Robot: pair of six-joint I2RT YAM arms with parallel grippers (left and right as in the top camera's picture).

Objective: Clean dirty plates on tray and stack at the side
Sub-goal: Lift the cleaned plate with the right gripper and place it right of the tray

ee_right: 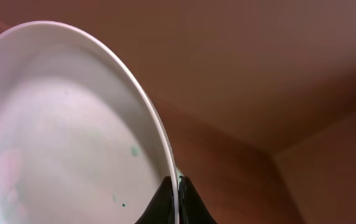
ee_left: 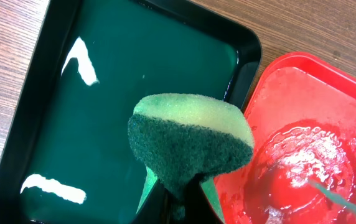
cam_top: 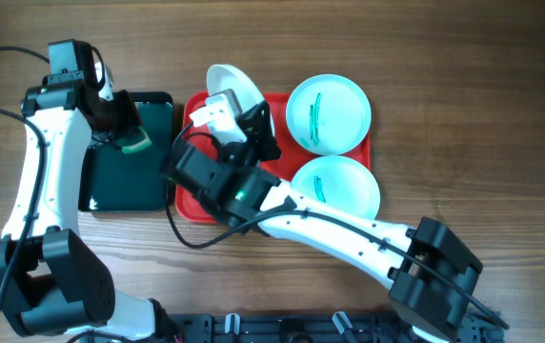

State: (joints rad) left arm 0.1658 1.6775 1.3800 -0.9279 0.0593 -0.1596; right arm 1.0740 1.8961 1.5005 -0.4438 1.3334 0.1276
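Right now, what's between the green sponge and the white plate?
Overhead, the edge of the black tray and rim of the red tray separate sponge and white plate.

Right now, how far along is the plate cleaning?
Done: nothing; no plate is stacked beside the red tray. In hand: the right gripper pinches the white plate by its rim, tilted over that tray, faint green specks on it; the left gripper holds the sponge above the black tray of green liquid. Left: the far turquoise plate and the near turquoise plate lie on the red tray, green streaks showing.
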